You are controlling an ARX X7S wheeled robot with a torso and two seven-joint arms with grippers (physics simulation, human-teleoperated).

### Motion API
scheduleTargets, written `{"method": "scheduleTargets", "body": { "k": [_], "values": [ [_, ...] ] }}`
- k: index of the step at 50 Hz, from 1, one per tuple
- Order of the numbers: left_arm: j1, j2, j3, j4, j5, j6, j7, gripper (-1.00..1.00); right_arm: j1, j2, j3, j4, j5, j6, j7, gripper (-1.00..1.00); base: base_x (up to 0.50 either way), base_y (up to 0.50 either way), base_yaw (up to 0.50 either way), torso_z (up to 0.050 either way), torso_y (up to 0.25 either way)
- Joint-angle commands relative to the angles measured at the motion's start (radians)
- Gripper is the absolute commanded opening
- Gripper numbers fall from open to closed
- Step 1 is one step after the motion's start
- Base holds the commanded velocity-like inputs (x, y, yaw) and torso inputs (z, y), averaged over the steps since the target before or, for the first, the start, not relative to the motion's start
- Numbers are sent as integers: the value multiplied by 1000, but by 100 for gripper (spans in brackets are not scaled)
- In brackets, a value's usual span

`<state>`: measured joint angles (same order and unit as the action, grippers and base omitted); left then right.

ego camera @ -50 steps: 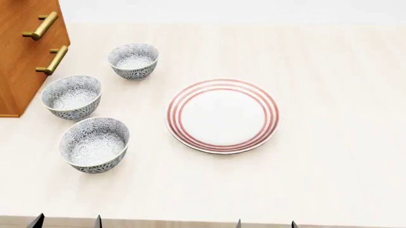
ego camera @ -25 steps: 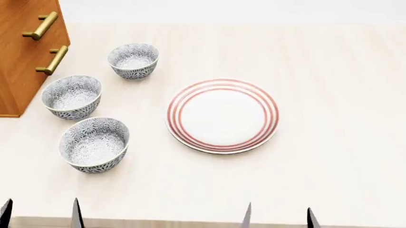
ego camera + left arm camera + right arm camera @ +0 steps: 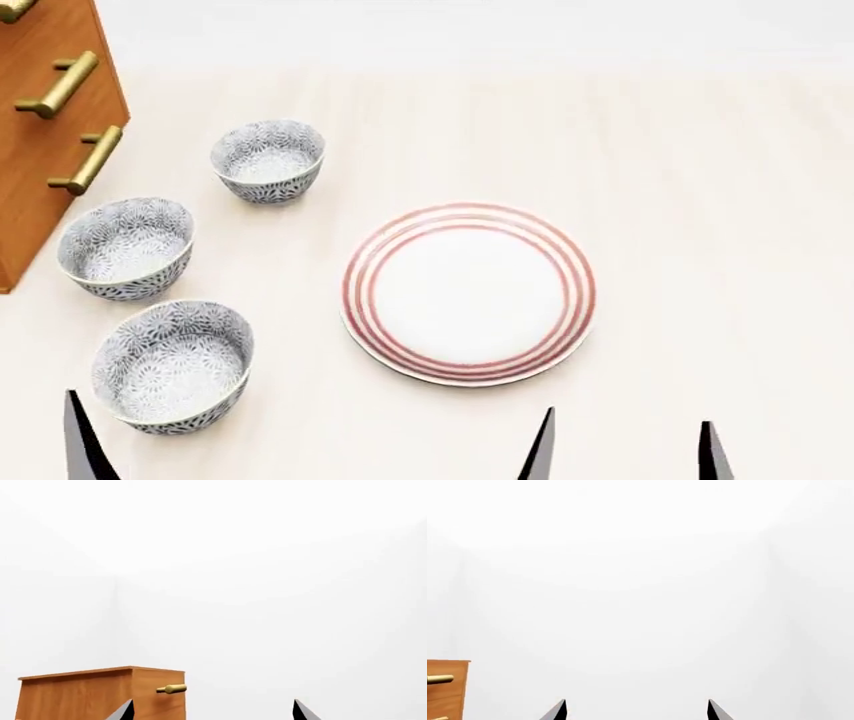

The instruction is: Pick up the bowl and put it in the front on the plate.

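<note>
Nearest the robot in the head view, three dark fingertips poke up from the bottom edge. The right gripper (image 3: 625, 450) has its two tips spread well apart, just short of the plate's near rim. The left gripper (image 3: 212, 711) shows only one tip in the head view, right beside the closest bowl; its own wrist camera shows both tips with a wide gap between them, so it's spread too. Neither is holding anything, as far as I can tell from just the tips.

The bowl (image 3: 172, 365), grey-blue floral, the front one of three, sits upright on the pale tabletop (image 3: 707, 200), well off to the plate's left and not touching it. The plate (image 3: 469, 293), white with red rings, lies flat with nothing on it.

Further back from the plate's left side: the middle bowl (image 3: 126, 247), then the far bowl (image 3: 267, 160). Beside those two stands a wooden drawer cabinet (image 3: 40, 120) with brass handles (image 3: 56, 85).
</note>
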<state>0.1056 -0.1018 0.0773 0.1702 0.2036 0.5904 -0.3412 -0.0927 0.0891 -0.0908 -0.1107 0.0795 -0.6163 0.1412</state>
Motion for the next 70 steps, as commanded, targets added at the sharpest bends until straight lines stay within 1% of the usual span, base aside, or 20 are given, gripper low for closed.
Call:
{"method": "scheduleTargets", "body": {
  "k": [1,42,49,70],
  "values": [
    [6,-7,7,12,22,20,-17,100,-4,10,-10,-4,-9,-35,3,100,500,0,0,0,0],
    [2,-44,48,13,18,-6,-64,100,7,53,-64,-8,-10,-34,39,100,498,0,0,0,0],
    [3,-50,55,15,20,-6,-71,100,3,60,-74,-14,-16,-52,39,100,0,0,0,0,0],
    [0,-65,72,17,15,-17,-86,100,5,75,-91,-6,-17,-60,54,100,0,498,0,0,0]
  ]
}}
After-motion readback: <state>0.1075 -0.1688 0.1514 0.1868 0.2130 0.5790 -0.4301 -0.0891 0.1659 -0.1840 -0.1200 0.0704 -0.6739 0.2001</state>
